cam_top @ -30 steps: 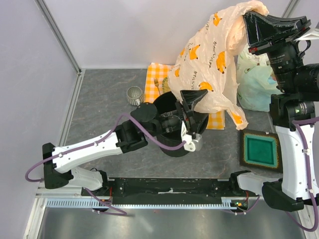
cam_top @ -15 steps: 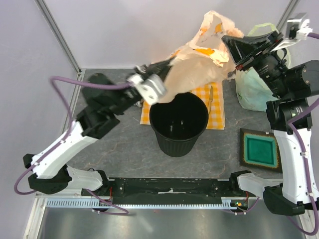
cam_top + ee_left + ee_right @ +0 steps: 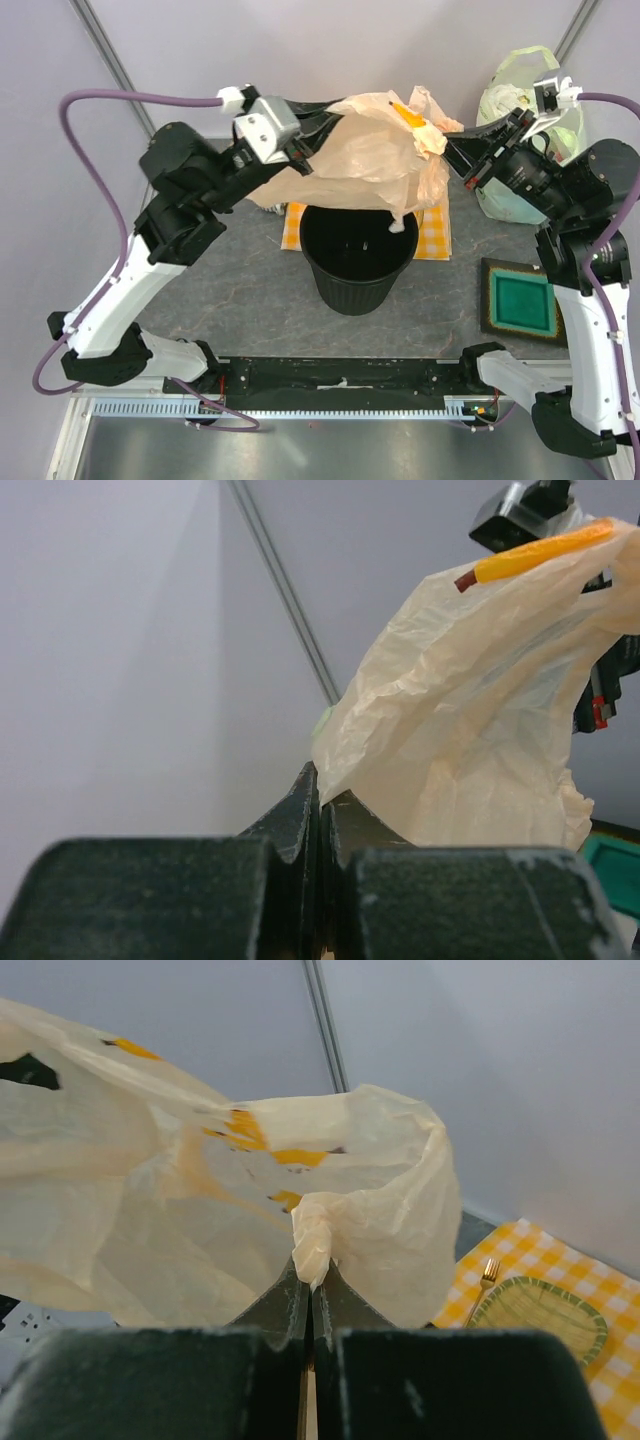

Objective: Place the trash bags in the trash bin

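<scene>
The pale peach trash bag (image 3: 365, 155) with yellow prints hangs stretched in the air between both grippers, right above the black trash bin (image 3: 358, 245). My left gripper (image 3: 318, 118) is shut on the bag's left edge; in the left wrist view the film (image 3: 470, 720) runs out from the shut fingertips (image 3: 320, 798). My right gripper (image 3: 448, 148) is shut on a twisted bunch of the bag (image 3: 312, 1235) at its right end. A flap of the bag dangles over the bin's open mouth. The bin stands upright on the table.
A yellow checked cloth (image 3: 436, 232) lies behind the bin, with a fork (image 3: 487, 1272) and a woven green-rimmed plate (image 3: 540, 1315) on it. A pale green plastic bag (image 3: 510, 100) sits at the back right. A dark tray with a green inside (image 3: 523, 299) lies right of the bin.
My left gripper has closed on the bag's left edge and risen up and back. The right gripper came down and left, so the bag now spreads flat over the bin.
</scene>
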